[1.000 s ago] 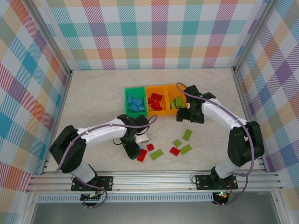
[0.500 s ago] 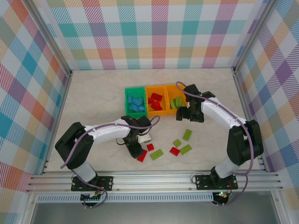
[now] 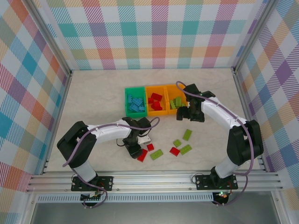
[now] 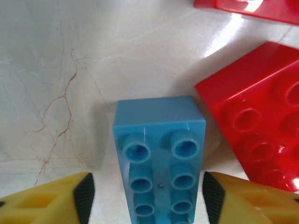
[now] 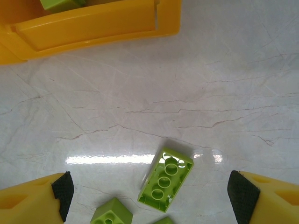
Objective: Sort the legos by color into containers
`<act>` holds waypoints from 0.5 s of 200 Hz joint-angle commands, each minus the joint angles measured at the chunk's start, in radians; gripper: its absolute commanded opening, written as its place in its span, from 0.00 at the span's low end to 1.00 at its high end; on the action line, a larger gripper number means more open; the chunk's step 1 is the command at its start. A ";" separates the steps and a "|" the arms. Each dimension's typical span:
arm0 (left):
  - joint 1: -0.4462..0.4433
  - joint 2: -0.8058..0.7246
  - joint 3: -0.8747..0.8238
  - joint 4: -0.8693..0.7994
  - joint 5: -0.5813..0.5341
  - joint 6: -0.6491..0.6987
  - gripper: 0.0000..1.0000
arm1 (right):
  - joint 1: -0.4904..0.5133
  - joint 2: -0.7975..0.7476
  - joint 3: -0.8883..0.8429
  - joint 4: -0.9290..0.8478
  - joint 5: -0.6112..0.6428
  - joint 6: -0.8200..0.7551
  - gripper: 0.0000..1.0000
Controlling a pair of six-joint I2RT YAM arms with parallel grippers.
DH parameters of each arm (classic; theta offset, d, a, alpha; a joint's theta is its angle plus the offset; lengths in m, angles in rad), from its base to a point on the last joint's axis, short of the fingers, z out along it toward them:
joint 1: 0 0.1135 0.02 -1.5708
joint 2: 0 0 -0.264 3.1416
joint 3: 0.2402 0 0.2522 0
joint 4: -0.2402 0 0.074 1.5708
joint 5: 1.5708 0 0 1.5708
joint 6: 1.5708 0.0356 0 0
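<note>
A blue lego [image 4: 159, 154] lies studs-up on the table between my left gripper's [image 4: 148, 196] two fingers, with a narrow gap showing on each side. Red legos [image 4: 254, 121] lie just right of it. In the top view the left gripper [image 3: 135, 148] is low over the loose legos. My right gripper [image 5: 149, 191] hangs open above the table, and an upturned lime lego [image 5: 166, 177] lies below it. Three containers stand in a row: a green one [image 3: 126, 100] holding blue legos, an orange one [image 3: 156, 113] holding red, and an orange one [image 5: 93, 23] holding lime.
Loose red legos [image 3: 174, 150] and lime legos [image 3: 187, 135] are scattered on the table in front of the bins. The right gripper [image 3: 184, 114] hovers just in front of the right orange bin. Aluminium rails and checked walls bound the table.
My left gripper has shifted slightly toward the loose red legos and its fingers have narrowed around the blue lego. The right arm has barely moved.
</note>
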 commanded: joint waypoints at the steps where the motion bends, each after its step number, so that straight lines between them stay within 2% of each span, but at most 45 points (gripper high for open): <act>1: 0.015 0.026 -0.015 0.014 0.025 -0.005 0.51 | 0.002 -0.020 -0.012 -0.026 0.017 -0.007 0.88; 30: 0.065 0.019 -0.021 0.032 0.056 -0.011 0.49 | -0.013 -0.045 -0.030 -0.020 0.008 0.000 0.89; 60: 0.133 -0.024 -0.018 0.051 0.093 -0.031 0.36 | -0.031 -0.059 -0.033 -0.023 0.006 -0.006 0.89; 83: 0.165 -0.051 0.001 0.059 0.092 -0.052 0.30 | -0.033 -0.057 -0.030 -0.025 0.007 -0.007 0.89; 100: 0.185 -0.083 0.024 0.072 0.088 -0.086 0.30 | -0.032 -0.057 -0.031 -0.022 0.003 -0.002 0.89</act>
